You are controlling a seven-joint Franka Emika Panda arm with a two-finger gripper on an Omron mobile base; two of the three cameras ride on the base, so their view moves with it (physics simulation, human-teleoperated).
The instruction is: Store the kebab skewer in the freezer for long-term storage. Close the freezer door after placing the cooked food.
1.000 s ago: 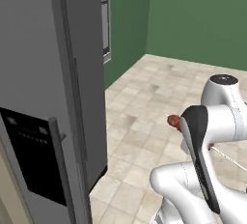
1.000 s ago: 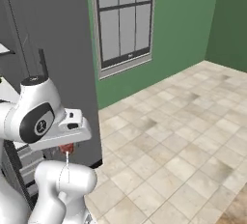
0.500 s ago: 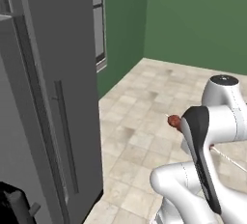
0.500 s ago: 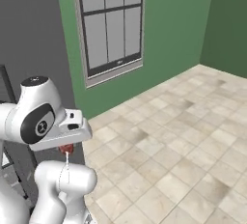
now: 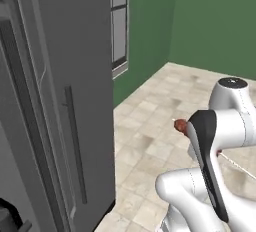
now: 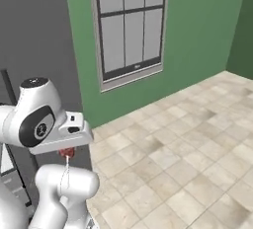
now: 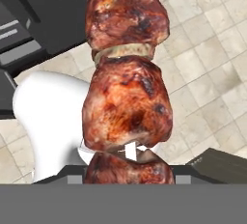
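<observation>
One kebab skewer [image 7: 126, 105] in pincer [image 7: 126, 170], tiled floor [image 6: 197, 164]

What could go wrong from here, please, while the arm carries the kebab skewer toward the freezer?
1. The gripper is shut on the kebab skewer close to the meat chunks, so the greasy load might slip or swing loose as the base drives.
2. The tall grey fridge unit stands very near on the left, and a wide turn could knock the arm or the skewer's thin stick against it.
</observation>
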